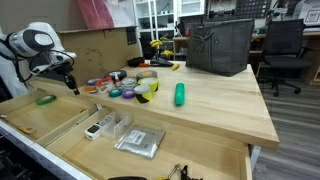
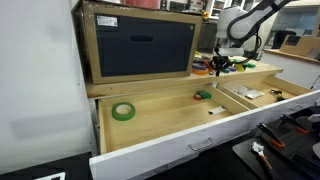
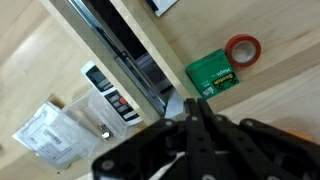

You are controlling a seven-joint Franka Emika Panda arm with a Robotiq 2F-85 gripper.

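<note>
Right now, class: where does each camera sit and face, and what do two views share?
Exterior view: in front of the drawers, facing across the tabletop; arm at left.
Exterior view: low beside the drawers, looking along them; arm upper right.
Wrist view: looking down past the fingers onto a remote.
Shared: both exterior views show the green tape roll.

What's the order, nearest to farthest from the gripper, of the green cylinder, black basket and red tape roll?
In an exterior view:
1. Red tape roll, beside the gripper.
2. Green cylinder, middle of the table.
3. Black basket, far end.
</note>
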